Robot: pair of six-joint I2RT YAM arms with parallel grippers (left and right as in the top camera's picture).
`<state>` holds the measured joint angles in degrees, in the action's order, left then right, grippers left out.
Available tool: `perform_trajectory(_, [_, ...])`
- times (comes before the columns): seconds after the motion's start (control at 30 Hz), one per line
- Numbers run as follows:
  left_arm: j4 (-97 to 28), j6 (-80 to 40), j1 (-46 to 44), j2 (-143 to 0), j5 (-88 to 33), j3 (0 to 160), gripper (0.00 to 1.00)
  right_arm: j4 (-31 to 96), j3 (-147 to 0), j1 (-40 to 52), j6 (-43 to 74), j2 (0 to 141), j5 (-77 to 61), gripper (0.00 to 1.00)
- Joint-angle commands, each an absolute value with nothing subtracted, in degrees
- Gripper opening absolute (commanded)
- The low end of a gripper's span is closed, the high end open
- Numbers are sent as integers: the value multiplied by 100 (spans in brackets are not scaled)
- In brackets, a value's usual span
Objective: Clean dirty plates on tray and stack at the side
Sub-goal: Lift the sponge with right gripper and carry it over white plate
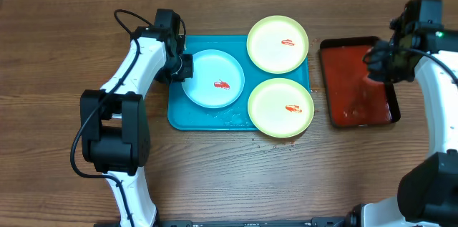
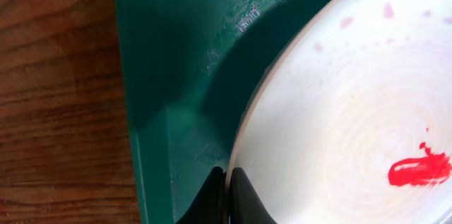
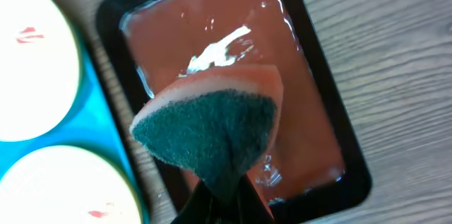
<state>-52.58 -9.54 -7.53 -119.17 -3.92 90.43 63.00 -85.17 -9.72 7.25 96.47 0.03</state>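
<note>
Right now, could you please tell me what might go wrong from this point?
The left pincer pinches only the very rim of the pale plate, on a wet tray, so it may slip. The nearer yellow-green plate overhangs the tray's edge; scrubbing with the sponge could tip it.

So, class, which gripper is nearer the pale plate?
Left. The left gripper pinches the pale plate at its left rim, on the teal tray. The right gripper holds a sponge over the red tray, well off to the right.
</note>
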Motion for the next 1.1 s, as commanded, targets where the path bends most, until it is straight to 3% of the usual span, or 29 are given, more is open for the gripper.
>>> perform_trajectory(0.0, [-5245,-1205,-797,-12001,-451,9126,4,6112,-8058,-987,899,9557,145,4])
perform_trajectory(0.23, [-5245,-1208,-797,-12001,-451,9126,4,6346,-8455,-980,888,9557,110,4])
perform_trajectory(0.43, [-5336,-1378,-797,-12001,-456,9122,4,6504,-8986,-810,902,9559,-1214,4])
perform_trajectory(0.8, [-5739,-2095,-797,-12027,-886,9100,4,6619,-10571,1479,1487,10634,-1461,4])
perform_trajectory(1.07, [-5358,-2119,-784,-12199,-781,8685,4,5953,-10866,2366,2069,11579,-1470,4])
